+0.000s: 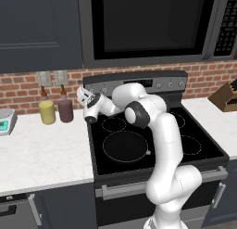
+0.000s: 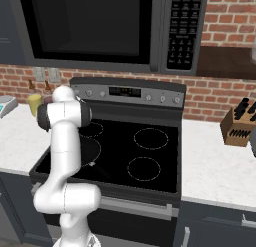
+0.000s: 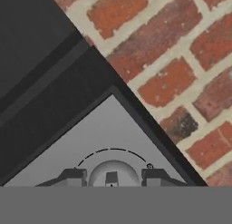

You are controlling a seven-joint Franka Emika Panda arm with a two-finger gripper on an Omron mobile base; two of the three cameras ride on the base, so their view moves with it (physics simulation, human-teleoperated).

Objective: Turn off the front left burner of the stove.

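The tool (image 3: 111,177) sits at the far left end of the stove's (image 1: 152,126) grey panel, its open fingers (image 3: 72,175) flanking a round knob (image 3: 113,173) without clamping it. The front left burner (image 1: 125,146) lies on the near left of the glass, beside the white bench (image 1: 41,149)

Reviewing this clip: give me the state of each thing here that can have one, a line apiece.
gripper: open, fingers on either side of a knob, at the left end of the stove's panel.
knob: round, grey, between the fingertips; whether they touch it cannot be told.
front left burner: plain white outline, no glow seen.
stove: glass top bare, oven door shut.
microwave: door shut, window dark.
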